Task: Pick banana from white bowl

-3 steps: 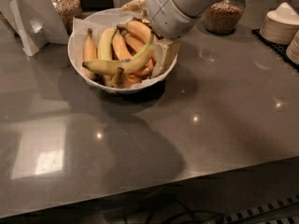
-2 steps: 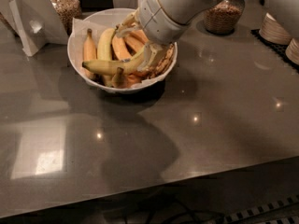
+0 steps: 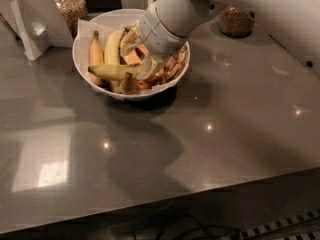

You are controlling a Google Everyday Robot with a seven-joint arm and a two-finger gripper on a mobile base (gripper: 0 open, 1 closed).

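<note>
Banana [image 3: 112, 71] @ end effector [image 3: 144, 60], in bowl [image 3: 148, 92]

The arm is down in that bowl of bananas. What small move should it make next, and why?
Probably take hold of the long yellow-green banana: the gripper is down inside the wide white bowl at that banana's right end, and it lies atop the other bananas, not yet lifted.

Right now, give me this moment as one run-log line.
phase: reach | gripper: down inside white bowl, at banana | banana: lying in bowl, not yet lifted
</note>
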